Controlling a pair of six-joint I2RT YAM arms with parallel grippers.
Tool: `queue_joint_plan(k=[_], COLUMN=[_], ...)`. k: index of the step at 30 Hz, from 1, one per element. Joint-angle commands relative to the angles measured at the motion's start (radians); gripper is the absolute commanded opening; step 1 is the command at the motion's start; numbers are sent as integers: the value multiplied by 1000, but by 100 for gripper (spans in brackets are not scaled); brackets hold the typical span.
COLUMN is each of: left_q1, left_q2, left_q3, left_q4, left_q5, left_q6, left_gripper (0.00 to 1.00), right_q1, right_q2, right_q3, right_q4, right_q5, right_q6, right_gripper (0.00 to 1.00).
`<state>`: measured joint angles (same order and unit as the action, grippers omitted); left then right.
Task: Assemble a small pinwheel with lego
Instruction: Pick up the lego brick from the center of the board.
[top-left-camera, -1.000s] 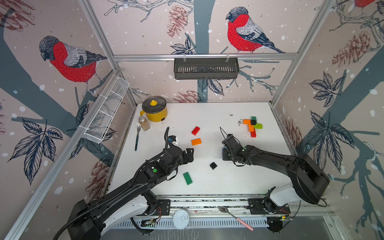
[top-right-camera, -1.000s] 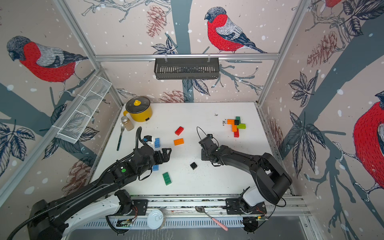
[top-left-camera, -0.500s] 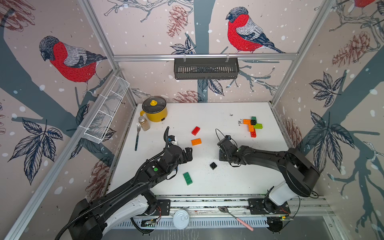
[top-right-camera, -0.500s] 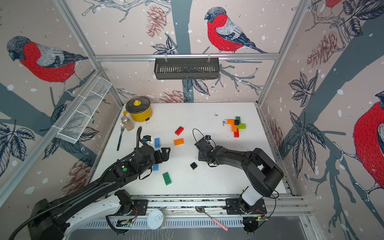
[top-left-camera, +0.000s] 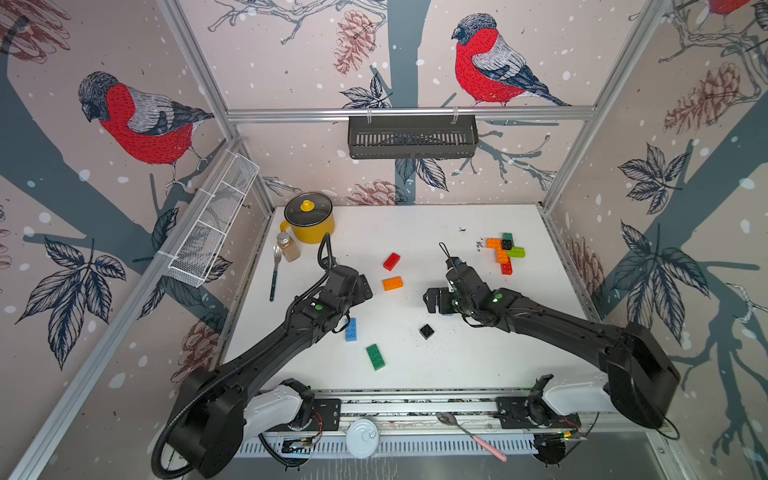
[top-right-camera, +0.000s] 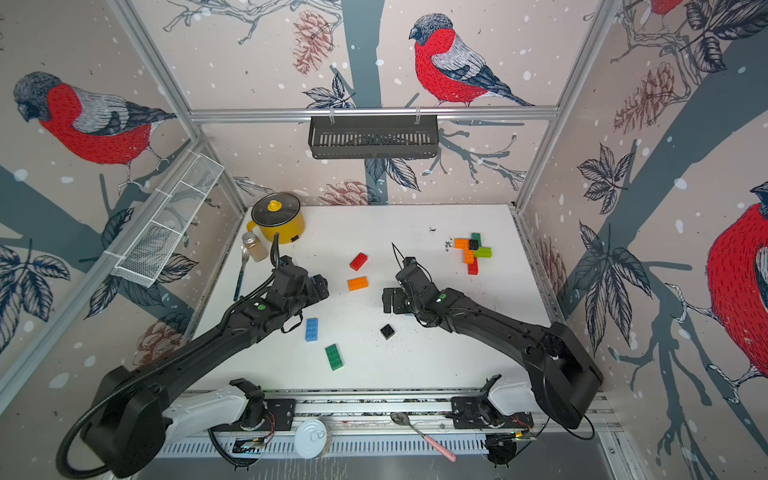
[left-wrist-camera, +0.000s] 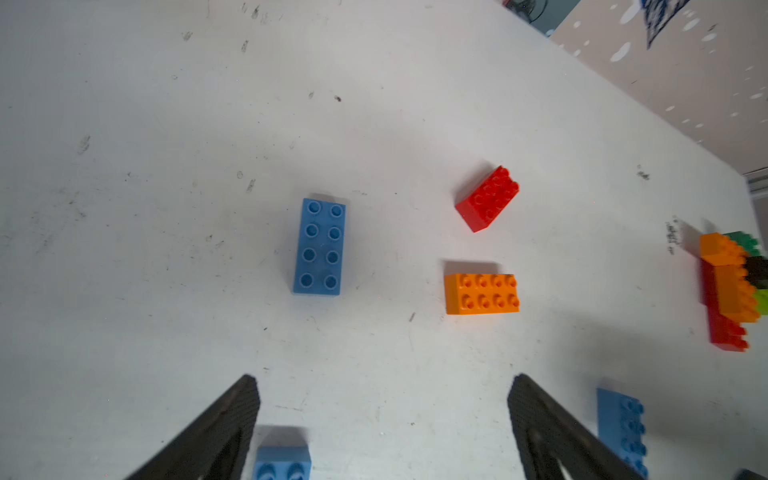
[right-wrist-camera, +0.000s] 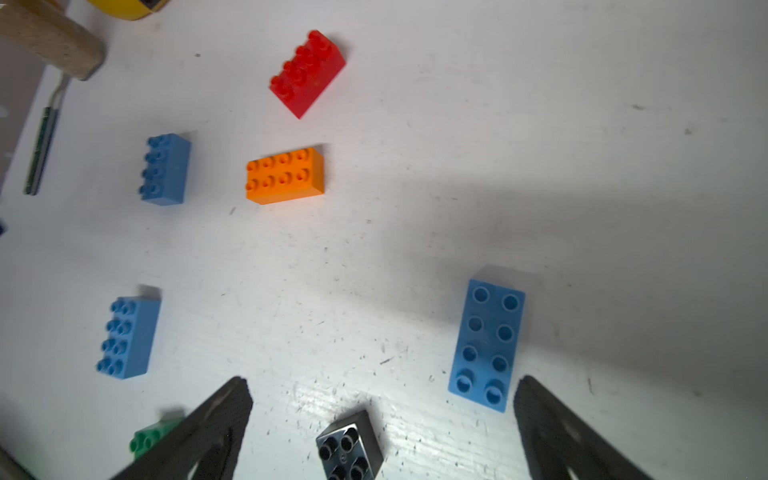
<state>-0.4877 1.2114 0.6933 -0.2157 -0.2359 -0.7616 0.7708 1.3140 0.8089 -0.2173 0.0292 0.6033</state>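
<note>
Loose lego lies on the white table: a red brick, an orange brick, a blue brick, a dark green brick and a small black square. A joined cross of orange, red, lime, green and black bricks sits at the back right. My left gripper is open over bare table, with another blue brick ahead of it. My right gripper is open, with the black square below between its fingers. A third blue brick lies beside one finger.
A yellow pot, a spice jar and a fork stand at the back left. A wire basket hangs on the left wall and a black rack on the back wall. A can and a spoon lie on the front rail.
My right gripper has gone from shut to wide open, and its arm has swung a little to the left. The left arm has also moved and come down a little.
</note>
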Motion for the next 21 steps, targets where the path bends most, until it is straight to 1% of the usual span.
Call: queue_joint_plan(k=[1, 3, 6, 9, 11, 15, 19, 20, 21], left_q1=[41, 56, 74, 125, 140, 141, 141, 141, 141], left_q2=[109, 178, 265, 342, 394, 456, 506, 509, 511], left_q3=[41, 70, 110, 121, 154, 181, 218, 219, 219], left_q4=[12, 23, 31, 75, 44, 47, 8, 3, -2], left_q5=[-10, -5, -23, 65, 79, 92, 93, 85, 79], left_q6=[15, 40, 50, 66, 61, 79, 81, 78, 74], left_gripper=[91, 90, 85, 75, 72, 68, 52, 50, 49], right_q1=[-2, -10, -39, -70, -90, -121, -139, -139, -140], right_q2=[-78, -136, -211, -267, -300, -340, -342, -339, -336], right_q3=[-12, -26, -54, -86, -108, -146, -151, -151, -151], right_q4=[-21, -42, -65, -71, -74, -59, -60, -59, -57], right_q5=[-77, -69, -77, -94, -102, -122, -138, -137, -138], right_q6=[-76, -90, -107, -120, -124, -124, -127, -128, -128], right_gripper=[100, 99, 100, 99, 100, 99, 100, 100, 100])
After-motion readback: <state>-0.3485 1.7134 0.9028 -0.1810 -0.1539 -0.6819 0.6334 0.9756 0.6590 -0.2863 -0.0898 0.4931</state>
